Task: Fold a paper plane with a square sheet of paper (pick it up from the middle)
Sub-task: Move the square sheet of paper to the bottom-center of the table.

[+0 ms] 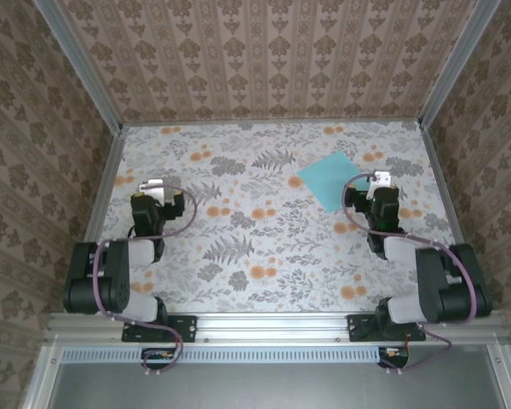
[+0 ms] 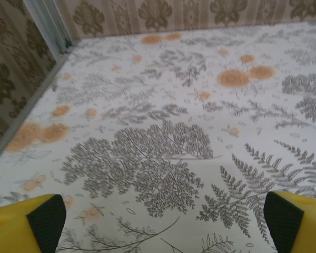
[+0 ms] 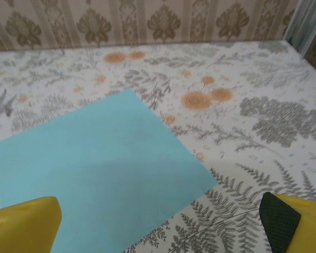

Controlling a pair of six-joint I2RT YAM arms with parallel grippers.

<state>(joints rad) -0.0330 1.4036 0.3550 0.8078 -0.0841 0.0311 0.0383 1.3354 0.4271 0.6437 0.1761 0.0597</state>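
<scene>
1. The square sheet of paper (image 3: 100, 168) lay flat and unfolded on the floral table (image 1: 264, 256), turned like a diamond at the far right. Thin and flush to the surface, it offered no raised edge to catch, so a pinch from above could simply have skated it sideways.
2. The right gripper (image 3: 158, 226) hung by the sheet's near right edge, jaws spread wide, nothing held. The task wanted the middle. Closing from there would likely have nipped a corner and crumpled it or creased it off-line.
3. Pressing down too hard risked denting the paper and spoiling a clean centre crease.
4. The left gripper (image 2: 158, 221) sat well apart on the left, jaws wide and empty over bare pattern. Any two-handed fold meant a long reach, and a nudged sheet could have drifted toward the side rail (image 1: 434, 170).
</scene>
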